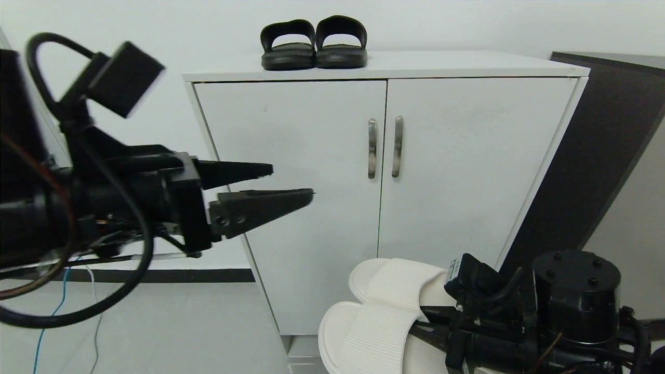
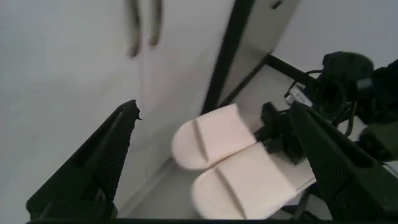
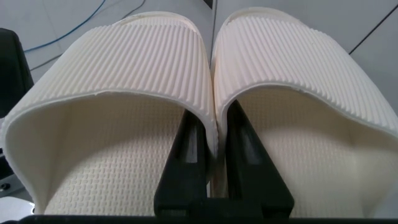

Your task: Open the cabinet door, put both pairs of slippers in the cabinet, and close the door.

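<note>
As its jaws stand apart with nothing between them, left gripper (image 1: 292, 181): it is held raised before the left door (image 1: 311, 119), short of the handles and touching nothing.
Right gripper (image 3: 213, 134): it is clamped on the white slippers (image 1: 384, 311); one finger is set inside each slipper and the two adjoining side walls are pinched together.
White slippers: they are carried low before the cabinet (image 1: 467, 218), toes toward it, near the foot of the doors.
Black slippers (image 1: 314, 44): they are set side by side on the cabinet top, well apart from both grippers.
Doors: both are shut; the left handle (image 1: 372, 148) and the right handle (image 1: 397, 146) are mounted just beside each other at the middle seam.
Step in hand: the opening is judged not yet begun, and the free left gripper is judged the one meant for it.
Next move: a handle must be reached, enclosed and drawn outward along the door's arc, while the carried pair is kept out of the swing.
Head view: the black pair, both handles and the left gripper's place against the door are given.
Left wrist view: the white pair is seen from the side above the floor (image 2: 261, 68), with the handles blurred.
Right wrist view: the grip itself, hidden under the straps in the head view, is made plain.
</note>
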### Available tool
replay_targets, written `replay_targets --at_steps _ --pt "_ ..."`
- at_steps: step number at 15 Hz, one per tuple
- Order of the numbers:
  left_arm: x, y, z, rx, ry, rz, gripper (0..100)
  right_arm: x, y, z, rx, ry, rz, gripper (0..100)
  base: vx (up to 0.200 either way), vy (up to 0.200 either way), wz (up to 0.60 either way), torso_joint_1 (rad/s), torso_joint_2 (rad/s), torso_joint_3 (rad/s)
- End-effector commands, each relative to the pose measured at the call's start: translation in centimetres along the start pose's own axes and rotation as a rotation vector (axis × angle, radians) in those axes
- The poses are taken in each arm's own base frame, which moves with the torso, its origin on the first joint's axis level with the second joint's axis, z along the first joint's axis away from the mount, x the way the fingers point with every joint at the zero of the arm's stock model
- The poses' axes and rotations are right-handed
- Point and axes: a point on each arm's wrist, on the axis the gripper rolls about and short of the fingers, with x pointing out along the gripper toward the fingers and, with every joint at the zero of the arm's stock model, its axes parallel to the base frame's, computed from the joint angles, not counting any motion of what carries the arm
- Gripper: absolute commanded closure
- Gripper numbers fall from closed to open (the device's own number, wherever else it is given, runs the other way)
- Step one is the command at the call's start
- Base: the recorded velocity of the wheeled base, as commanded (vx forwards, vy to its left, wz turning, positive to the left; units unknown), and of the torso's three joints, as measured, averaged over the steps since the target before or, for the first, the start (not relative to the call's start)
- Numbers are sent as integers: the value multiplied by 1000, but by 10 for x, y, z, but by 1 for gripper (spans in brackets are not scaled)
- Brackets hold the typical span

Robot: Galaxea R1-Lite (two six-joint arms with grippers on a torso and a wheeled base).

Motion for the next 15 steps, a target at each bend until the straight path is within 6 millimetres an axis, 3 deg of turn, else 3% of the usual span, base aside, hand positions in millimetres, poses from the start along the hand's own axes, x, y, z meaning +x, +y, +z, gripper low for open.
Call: replay_targets --at_steps 1,4,5,9,15 --pt "43 6 -2 -50 32 -56 0 -1 0 1 -1 -3 1 100 0 0 0 0 0 0" --pt "79 12 -2 -82 -53 -96 0 -1 0 0 -1 -3 -1 100 0 0 0 0 0 0" --pt "100 10 -2 -130 -86 -134 0 0 0 0 0 -1 -2 100 0 0 0 0 0 0" --pt "142 9 0 -157 -90 -180 0 0 0 -1 1 5 -1 100 0 0 0 0 0 0" --pt "169 19 11 -222 -71 -114 0 0 0 -4 -23 17 -2 100 0 0 0 0 0 0"
